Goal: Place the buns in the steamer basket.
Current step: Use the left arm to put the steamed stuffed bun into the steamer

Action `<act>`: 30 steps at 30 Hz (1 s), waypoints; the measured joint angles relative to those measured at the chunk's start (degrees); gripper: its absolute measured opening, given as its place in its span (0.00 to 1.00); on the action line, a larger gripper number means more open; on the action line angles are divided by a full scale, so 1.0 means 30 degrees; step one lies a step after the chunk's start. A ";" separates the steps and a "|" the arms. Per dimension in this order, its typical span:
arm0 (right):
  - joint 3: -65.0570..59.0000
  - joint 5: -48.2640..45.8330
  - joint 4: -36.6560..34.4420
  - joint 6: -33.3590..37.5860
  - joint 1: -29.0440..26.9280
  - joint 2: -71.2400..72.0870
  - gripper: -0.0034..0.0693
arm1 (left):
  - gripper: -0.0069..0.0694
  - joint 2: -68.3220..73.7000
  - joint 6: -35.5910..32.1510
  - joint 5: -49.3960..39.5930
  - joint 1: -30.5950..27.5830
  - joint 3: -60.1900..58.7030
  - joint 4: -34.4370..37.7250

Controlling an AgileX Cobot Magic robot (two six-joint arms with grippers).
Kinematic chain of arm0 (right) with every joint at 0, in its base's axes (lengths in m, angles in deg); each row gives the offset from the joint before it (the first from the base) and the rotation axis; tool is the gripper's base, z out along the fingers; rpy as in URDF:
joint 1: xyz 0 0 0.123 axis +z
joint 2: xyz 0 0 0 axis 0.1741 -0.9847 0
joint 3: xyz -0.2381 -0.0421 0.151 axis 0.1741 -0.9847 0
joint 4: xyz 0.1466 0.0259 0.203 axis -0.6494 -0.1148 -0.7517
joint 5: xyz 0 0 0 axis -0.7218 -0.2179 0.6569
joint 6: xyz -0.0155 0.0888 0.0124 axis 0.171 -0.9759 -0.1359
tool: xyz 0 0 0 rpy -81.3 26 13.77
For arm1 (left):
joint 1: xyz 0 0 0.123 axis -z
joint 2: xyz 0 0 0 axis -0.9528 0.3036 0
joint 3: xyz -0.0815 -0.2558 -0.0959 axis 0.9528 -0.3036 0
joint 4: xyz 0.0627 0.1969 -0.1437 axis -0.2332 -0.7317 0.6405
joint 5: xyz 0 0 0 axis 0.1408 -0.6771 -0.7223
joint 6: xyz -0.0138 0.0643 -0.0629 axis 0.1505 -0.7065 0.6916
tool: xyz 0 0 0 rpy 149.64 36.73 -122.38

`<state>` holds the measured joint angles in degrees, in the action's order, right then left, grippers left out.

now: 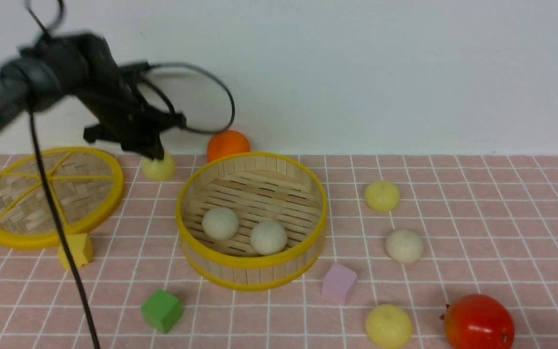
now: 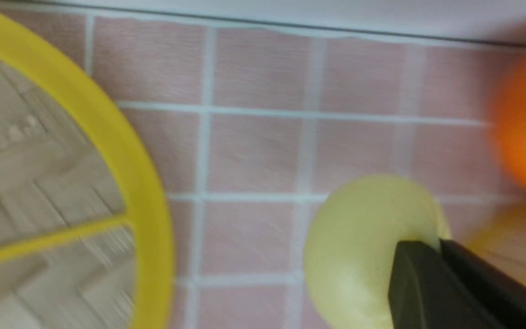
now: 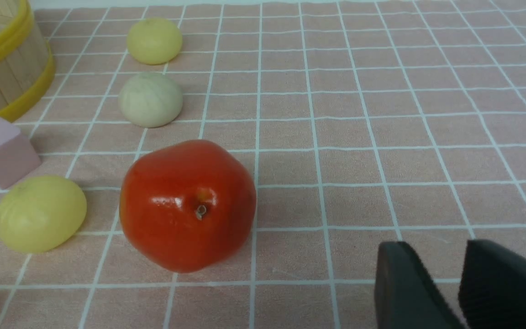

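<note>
**Two buns in, four to go**

The big round bamboo-slat steamer basket with yellow rims (image 1: 252, 263) sits mid-table. Two off-white dome buns (image 1: 220, 223) (image 1: 269, 237) lie on its slatted floor, so I'd call the job about a third done. The flat woven disc with the yellow rim (image 1: 32, 240) lies at the basket's 9 o'clock. The fat red fruit (image 1: 477, 322) down at 4 o'clock is just clutter.

The left gripper (image 1: 153, 154) is at the basket's 10 o'clock, at a pale yellow bun (image 2: 359, 237). Its jaws look pressed together against the bun's edge, and I can't tell if they've actually pinched any of it. The right gripper (image 3: 445, 256) faces the red fruit with its jaws apart and nothing between them.

Left to do: that yellow one, plus three loose on the cloth. They're a pale yellow bun at 2 o'clock (image 1: 381, 195), an off-white one at 3 (image 1: 404, 245) and another pale yellow at 5 (image 1: 388, 325).
</note>
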<state>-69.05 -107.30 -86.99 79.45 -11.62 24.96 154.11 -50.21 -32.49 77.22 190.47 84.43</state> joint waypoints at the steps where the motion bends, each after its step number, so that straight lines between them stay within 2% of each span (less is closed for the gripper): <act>1: 0.0000 0.0000 0.0000 0.0000 0.0000 0.0000 0.38 | 0.11 -0.0612 -0.0418 -0.0575 0.0091 0.0000 0.0645; 5: 0.0000 0.0000 0.0000 0.0000 0.0000 0.0000 0.38 | 0.11 -0.2147 -0.1176 -0.1783 0.0974 0.0160 0.1936; 11: 0.0000 0.0000 0.0000 0.0000 0.0000 0.0000 0.38 | 0.11 -0.1712 -0.1323 -0.2515 0.2707 0.0182 0.2322; 16: 0.0000 0.0000 0.0000 0.0000 0.0000 0.0000 0.38 | 0.11 0.0197 -0.1323 -0.1469 0.3616 0.0182 0.2120; 21: 0.0000 0.0000 0.0000 0.0000 0.0000 0.0000 0.38 | 0.12 0.1463 -0.1026 -0.0019 0.3792 0.0145 0.0874; 24: 0.0000 0.0000 0.0000 0.0000 0.0000 0.0000 0.38 | 0.19 0.1634 -0.0467 0.0291 0.3792 0.0128 0.0069; 27: 0.0000 0.0000 0.0000 0.0000 0.0000 0.0000 0.38 | 0.35 0.1228 -0.0298 -0.0286 0.3792 0.0128 -0.0110; 28: 0.0000 0.0000 0.0000 0.0000 0.0000 0.0000 0.38 | 0.36 0.1195 -0.0298 -0.0385 0.3792 0.0128 -0.0113; 29: 0.0000 0.0000 0.0000 0.0000 0.0000 0.0000 0.38 | 0.47 0.0697 -0.0292 -0.1494 0.3792 0.0128 -0.0151; 30: 0.0000 0.0000 0.0000 0.0000 0.0000 0.0000 0.38 | 0.50 0.0449 -0.0292 -0.1947 0.3792 0.0128 -0.0151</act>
<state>-69.05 -107.30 -86.99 79.45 -11.62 24.96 155.45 -51.09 -38.33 88.60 190.85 83.98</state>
